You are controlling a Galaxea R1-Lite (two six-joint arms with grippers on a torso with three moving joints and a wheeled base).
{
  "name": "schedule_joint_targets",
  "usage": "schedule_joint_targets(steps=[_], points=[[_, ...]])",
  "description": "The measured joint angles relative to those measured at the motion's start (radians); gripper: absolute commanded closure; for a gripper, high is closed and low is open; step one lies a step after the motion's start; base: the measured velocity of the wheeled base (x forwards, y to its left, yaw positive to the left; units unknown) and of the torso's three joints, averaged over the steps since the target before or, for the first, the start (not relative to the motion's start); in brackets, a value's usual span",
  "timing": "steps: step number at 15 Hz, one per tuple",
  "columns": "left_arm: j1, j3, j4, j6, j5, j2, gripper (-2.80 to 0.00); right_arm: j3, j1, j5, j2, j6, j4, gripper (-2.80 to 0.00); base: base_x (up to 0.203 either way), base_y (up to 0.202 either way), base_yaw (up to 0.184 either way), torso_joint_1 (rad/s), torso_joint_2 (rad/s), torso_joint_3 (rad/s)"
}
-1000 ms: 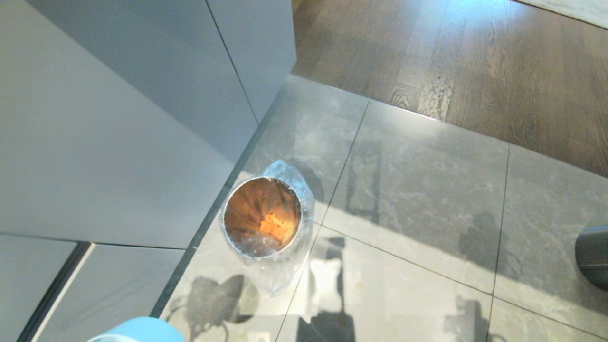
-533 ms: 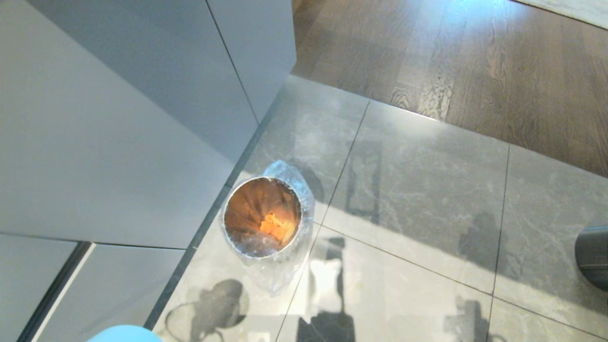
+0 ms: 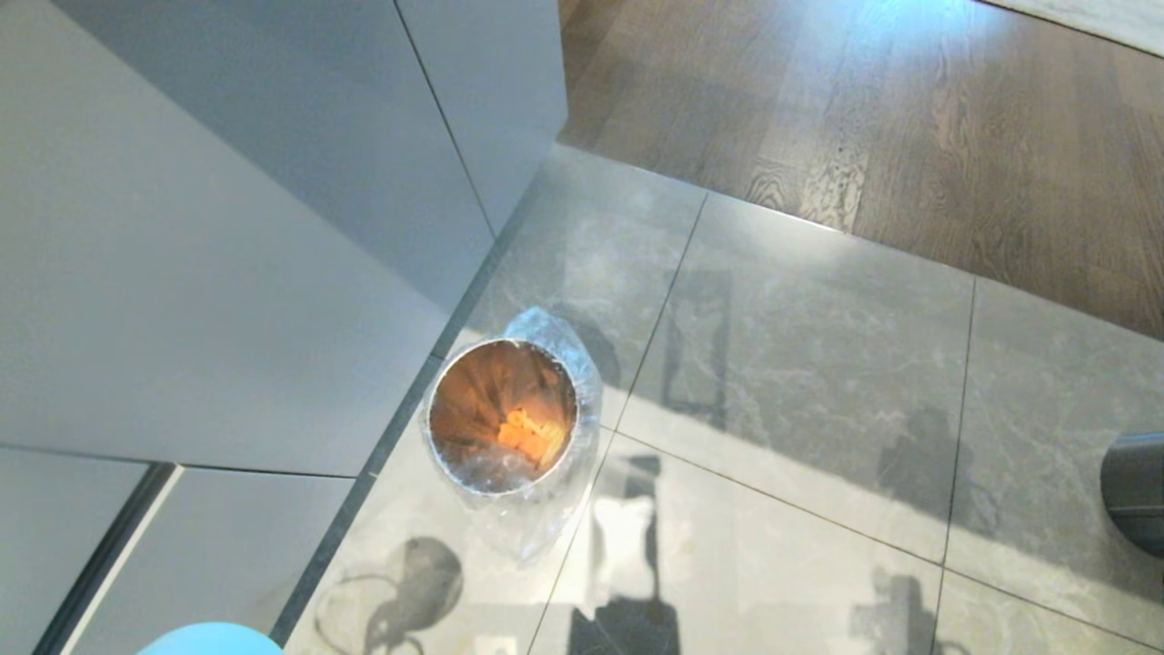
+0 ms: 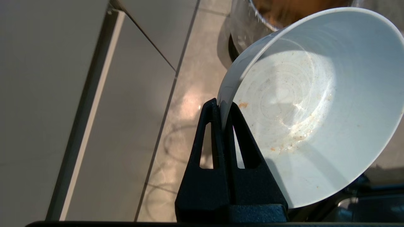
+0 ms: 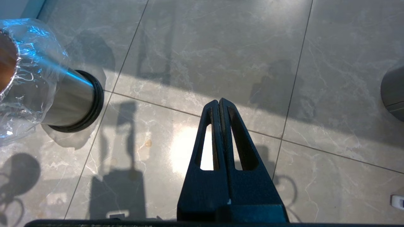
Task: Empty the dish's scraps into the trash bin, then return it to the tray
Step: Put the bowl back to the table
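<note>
A: Two steps make up this job, and judging by the orange scraps lying at the bottom of the trash bin, the first is done.

B: Agreed. The left gripper has its fingers pinched on the rim of the dish, which peeks in at seven o'clock in the head view. Only greasy smears and crumbs cling inside.

A: Smooth thin plastic on a rim pinch could swing, so carry it level and slowly to the tray.

B: The right gripper hangs over the glossy marbled floor tiles, fingers pressed together, holding nothing. The bin's clear liner is crinkled over a coppery inside.
</note>
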Motion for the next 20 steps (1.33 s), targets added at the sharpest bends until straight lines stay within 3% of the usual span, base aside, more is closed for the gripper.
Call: schedule_joint_targets(steps=[6, 12, 20], points=[[0.003, 0.000, 0.006, -0.024, 0.007, -0.155, 0.00, 0.000, 0.000, 0.000, 0.000, 0.000, 0.000, 0.00, 0.000, 0.000, 0.000, 0.000, 0.00, 0.000], [0.003, 0.000, 0.008, -0.082, 0.017, -0.169, 0.00, 0.000, 0.000, 0.000, 0.000, 0.000, 0.000, 0.00, 0.000, 0.000, 0.000, 0.000, 0.00, 0.000], [0.003, 0.000, 0.008, -0.085, 0.018, -0.169, 0.00, 0.000, 0.000, 0.000, 0.000, 0.000, 0.000, 0.00, 0.000, 0.000, 0.000, 0.000, 0.00, 0.000]])
